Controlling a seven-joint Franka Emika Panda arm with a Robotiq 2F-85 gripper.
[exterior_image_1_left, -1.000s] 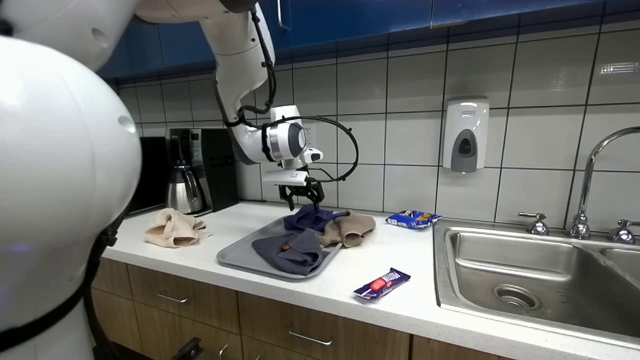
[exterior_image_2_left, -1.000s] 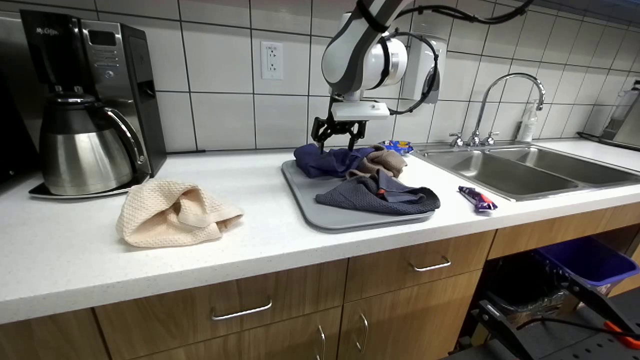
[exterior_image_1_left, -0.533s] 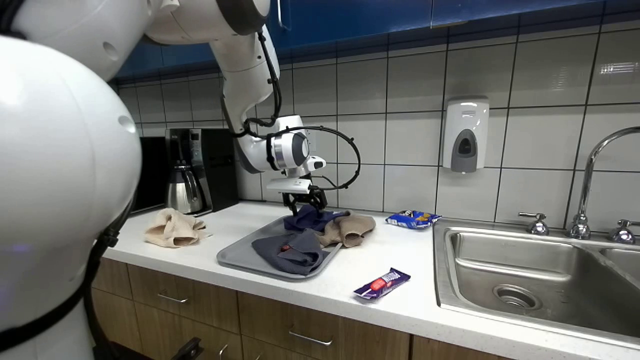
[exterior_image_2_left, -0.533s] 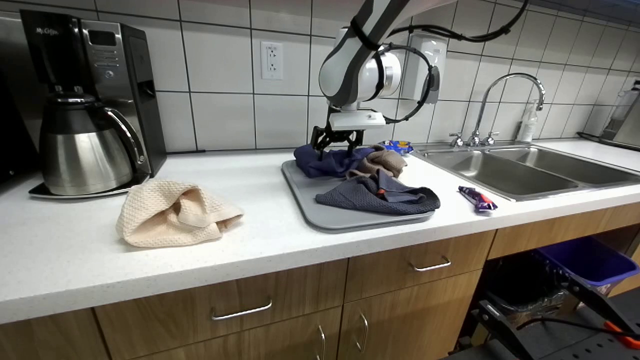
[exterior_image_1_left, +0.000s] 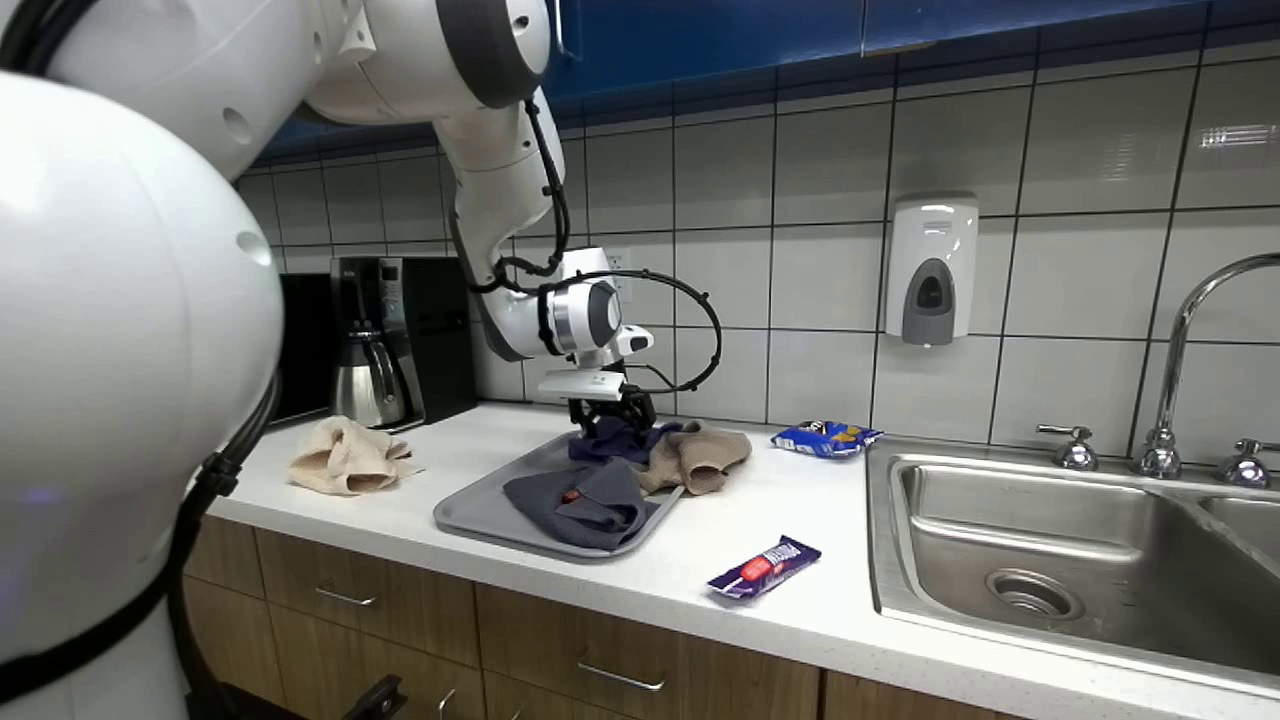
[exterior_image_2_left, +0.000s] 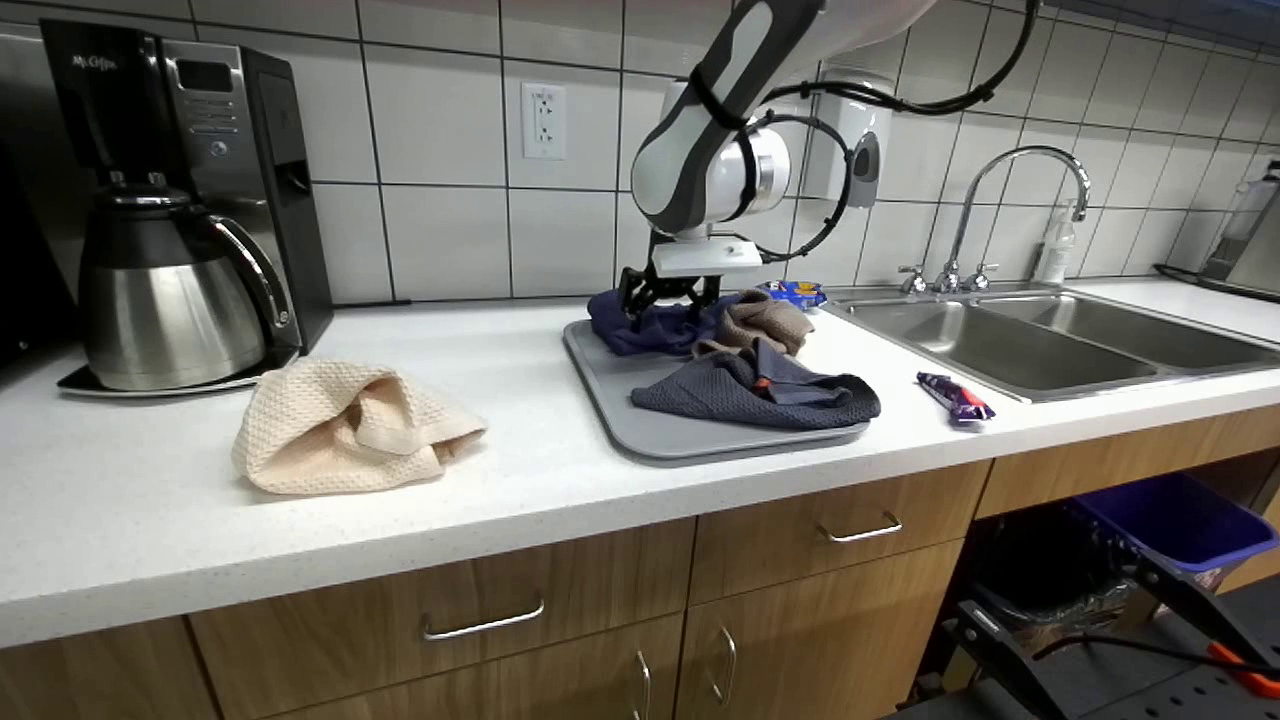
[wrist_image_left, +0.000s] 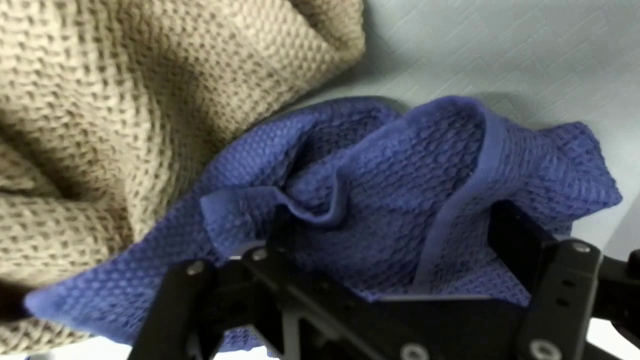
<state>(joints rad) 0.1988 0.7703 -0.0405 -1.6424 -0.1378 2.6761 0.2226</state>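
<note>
Claw (wrist_image_left: 393, 222): jaws spread wide, gripping nothing, hanging low!
Folds (wrist_image_left: 342, 200): crumpled and slack, so a shallow pinch could slip off.
Blue waffle-weave cloth (wrist_image_left: 385, 187): there it is, directly between and beneath the jaws, on the wall-side end of the grey rectangular tray (exterior_image_2_left: 620, 375).
Tan woven cloth (wrist_image_left: 150, 100): lying against the blue; a snag could drag both.

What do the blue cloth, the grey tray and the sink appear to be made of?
Blue cloth: matte woven or knitted fabric, perhaps cotton, judging by its dimpled texture and soft folds. Grey tray: probably plastic, dull, with a faint embossed pattern. Sink: likely stainless steel, with a satin metallic sheen.
</note>
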